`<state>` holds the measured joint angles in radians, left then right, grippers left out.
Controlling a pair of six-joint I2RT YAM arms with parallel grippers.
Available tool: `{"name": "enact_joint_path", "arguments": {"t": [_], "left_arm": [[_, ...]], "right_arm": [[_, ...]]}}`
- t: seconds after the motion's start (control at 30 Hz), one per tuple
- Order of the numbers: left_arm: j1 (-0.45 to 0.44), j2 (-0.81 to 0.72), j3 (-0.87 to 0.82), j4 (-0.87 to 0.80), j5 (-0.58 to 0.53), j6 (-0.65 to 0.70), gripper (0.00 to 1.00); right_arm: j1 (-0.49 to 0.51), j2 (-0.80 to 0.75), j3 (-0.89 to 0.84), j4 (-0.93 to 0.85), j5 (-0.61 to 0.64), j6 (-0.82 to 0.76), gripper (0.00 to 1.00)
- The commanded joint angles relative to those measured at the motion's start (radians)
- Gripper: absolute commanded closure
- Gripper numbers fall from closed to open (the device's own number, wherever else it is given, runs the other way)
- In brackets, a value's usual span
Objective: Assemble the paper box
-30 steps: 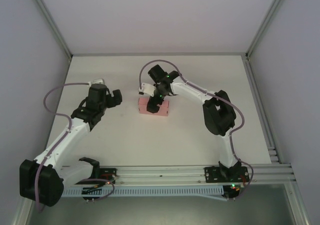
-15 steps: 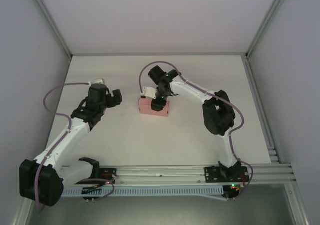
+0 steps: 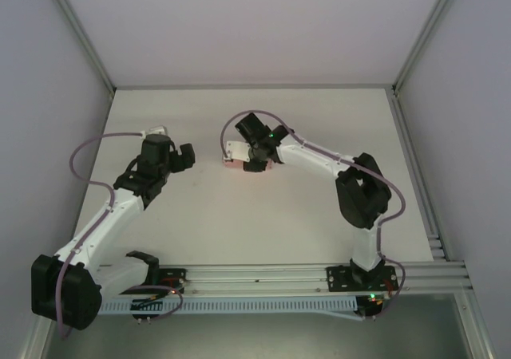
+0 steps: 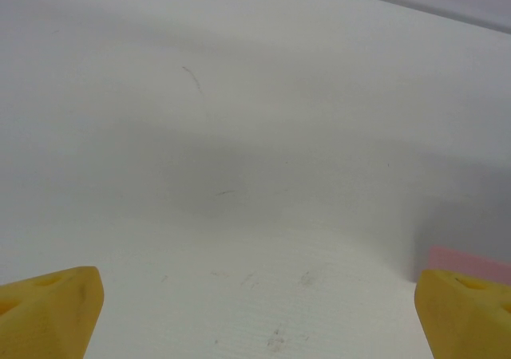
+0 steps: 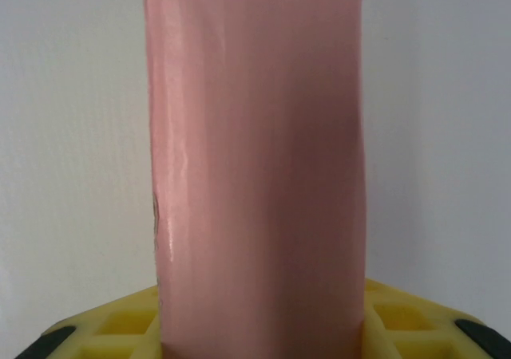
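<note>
Top external: a second ago the paper box (image 3: 230, 165) lay flat near the middle of the table (image 3: 239, 231), with the right gripper (image 3: 253, 163) spread above it. Since then the jaws had closed on the box and the wrist had rolled. Only pink slivers showed either side of the gripper, slightly nearer the table's far edge. The left gripper (image 3: 185, 155) hadn't moved, over the table's left half, jaws fully spread, holding nothing.

Left wrist: yellow fingertips (image 4: 48, 311) sat wide apart above the table, pink corner behind one.

Right wrist: the box stood as a pink column pinched between the yellow fingers (image 5: 96, 331).

Read: grasp made, box probably being lifted or turned for a fold. Couldn't tell which flaps remained open.
</note>
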<state>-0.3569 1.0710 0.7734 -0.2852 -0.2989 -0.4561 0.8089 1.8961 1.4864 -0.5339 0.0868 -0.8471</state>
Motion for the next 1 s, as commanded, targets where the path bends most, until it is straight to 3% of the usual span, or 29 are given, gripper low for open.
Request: {"name": "enact_joint_path", "arguments": {"t": [0.0,0.23,0.37,0.5,0.77,0.87,0.97], "left_arm": [[0.004,-0.024,-0.024,0.013,-0.036,0.024,0.00],[0.006,-0.023,-0.032,0.024,-0.062,0.029,0.00],[0.006,-0.020,-0.037,0.035,-0.065,0.037,0.00],[0.007,-0.036,-0.061,0.067,-0.069,0.048,0.00],[0.008,-0.068,-0.092,0.109,-0.088,0.062,0.00],[0.010,-0.086,-0.097,0.120,-0.107,0.073,0.00],[0.017,-0.100,-0.091,0.133,-0.121,0.082,0.00]], "right_arm": [[0.029,-0.060,-0.168,0.314,0.191,-0.133,0.61],[0.054,-0.119,-0.364,0.445,0.215,-0.103,0.65],[0.068,-0.145,-0.454,0.476,0.253,-0.099,0.59],[0.091,-0.166,-0.477,0.408,0.274,-0.066,0.42],[0.104,-0.263,-0.503,0.328,0.225,-0.008,0.19],[0.105,-0.315,-0.482,0.235,0.125,0.039,0.01],[0.106,-0.385,-0.466,0.168,0.021,0.093,0.00]]}}
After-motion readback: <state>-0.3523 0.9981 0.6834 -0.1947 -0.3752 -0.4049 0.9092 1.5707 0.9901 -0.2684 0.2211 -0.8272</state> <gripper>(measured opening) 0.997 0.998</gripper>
